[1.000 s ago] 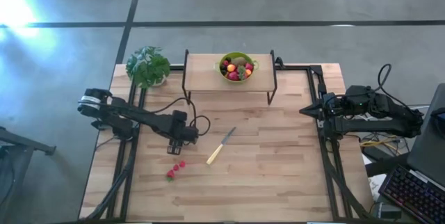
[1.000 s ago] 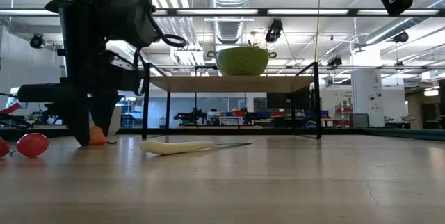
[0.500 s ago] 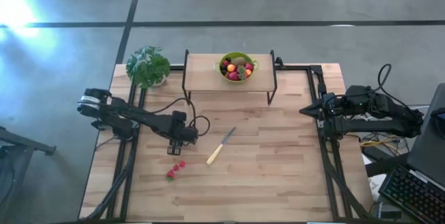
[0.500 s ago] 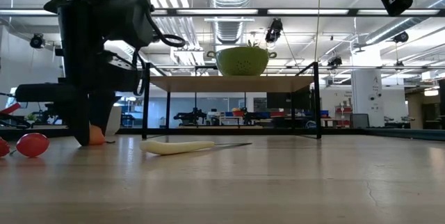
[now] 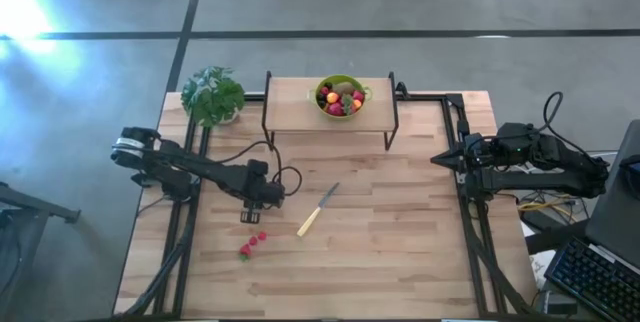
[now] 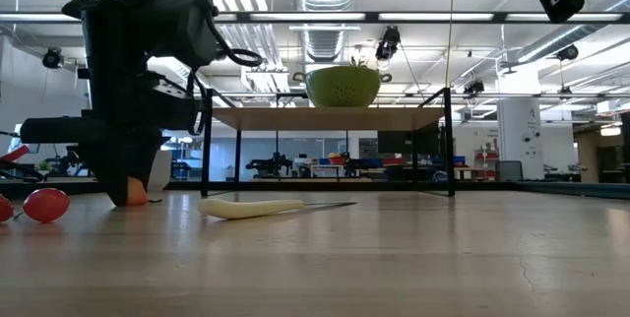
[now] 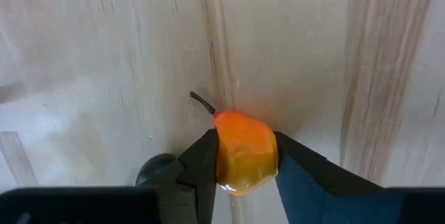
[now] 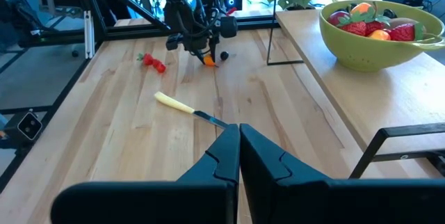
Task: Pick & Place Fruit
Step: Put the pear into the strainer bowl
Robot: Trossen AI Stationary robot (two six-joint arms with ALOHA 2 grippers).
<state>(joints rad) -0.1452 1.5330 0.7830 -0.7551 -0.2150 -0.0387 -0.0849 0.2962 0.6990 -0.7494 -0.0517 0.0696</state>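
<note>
A small orange-yellow fruit [image 7: 243, 151] with a dark stem lies on the wooden table, left of centre; it also shows in the low view [image 6: 131, 195]. My left gripper [image 5: 249, 218] stands over it, shut on it. A few red strawberries [image 5: 252, 244] lie on the table just nearer than the gripper. A green bowl [image 5: 341, 97] holding several fruits stands on the raised shelf at the far side. My right gripper [image 5: 437, 160] waits shut and empty at the table's right edge. My left gripper pinches the orange fruit by its two opposite sides [image 7: 224, 156] between its two fingers [image 7: 201, 158]. The fingers come from above, pointing down. The fruit sits at table level, its stem end pointing out beyond the fingertips.
A pale-handled knife [image 5: 318, 210] lies near the table's middle, right of my left gripper. A leafy potted plant [image 5: 212, 94] stands at the far left corner. The black-legged shelf [image 5: 300, 112] spans the far middle. Bare wood stretches across the near and right parts.
</note>
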